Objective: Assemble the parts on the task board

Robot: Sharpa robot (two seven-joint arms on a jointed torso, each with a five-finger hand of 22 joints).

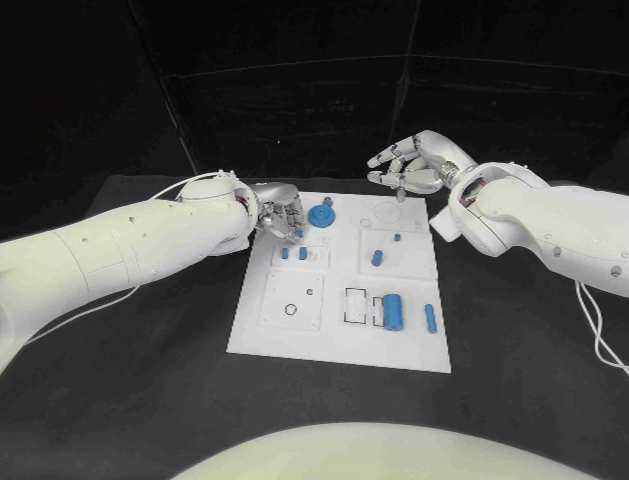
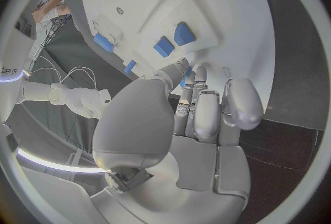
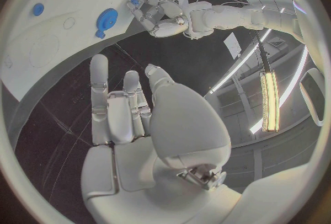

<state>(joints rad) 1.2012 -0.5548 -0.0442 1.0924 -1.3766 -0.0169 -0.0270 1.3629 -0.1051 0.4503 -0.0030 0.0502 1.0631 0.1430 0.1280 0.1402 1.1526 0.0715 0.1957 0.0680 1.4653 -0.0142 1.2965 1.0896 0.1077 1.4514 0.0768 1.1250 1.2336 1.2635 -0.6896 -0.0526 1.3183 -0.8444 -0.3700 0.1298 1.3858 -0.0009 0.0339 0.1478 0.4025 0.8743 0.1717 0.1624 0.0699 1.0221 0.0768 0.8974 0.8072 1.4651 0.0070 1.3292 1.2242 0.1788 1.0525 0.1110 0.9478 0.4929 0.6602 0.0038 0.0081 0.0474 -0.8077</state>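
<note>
1. The left hand (image 1: 277, 212) is down at the board's (image 1: 329, 345) far left corner, fingers curled toward a small blue part (image 1: 297, 236). From where I stand I cannot tell whether it is pinching that part or only touching it; its wrist view shows the fingertips (image 2: 185, 69) close to the board with blue just under them.

2. I would guess it is reaching for, or seating, a peg in that corner, since two short blue pegs (image 1: 293, 254) stand just beside its fingers in a small marked field.

3. The right hand (image 1: 409, 163) hovers above the board's far right corner, fingers half curled and holding nothing, clear of the surface (likely waiting its turn).

4. Outward from the left hand, the board lies flat in the middle of the black bench (image 1: 141, 380) and is divided into outlined fields.

5. A round blue disc (image 1: 324, 216) with a knob sits at the far edge, between the two hands.

6. Right of centre, two blue pins (image 1: 378, 258) lie in a rectangular field, one small and one longer.

7. In the near half, a square field (image 1: 293, 301) carries only two drawn rings, one large and one small, so I judge it unfilled.

8. Beside it a fat blue cylinder (image 1: 394, 310) lies next to an open slot outline, and a slim rod (image 1: 430, 318) lies near the right edge. Most parts look loose, so the assembly seems early.
</note>
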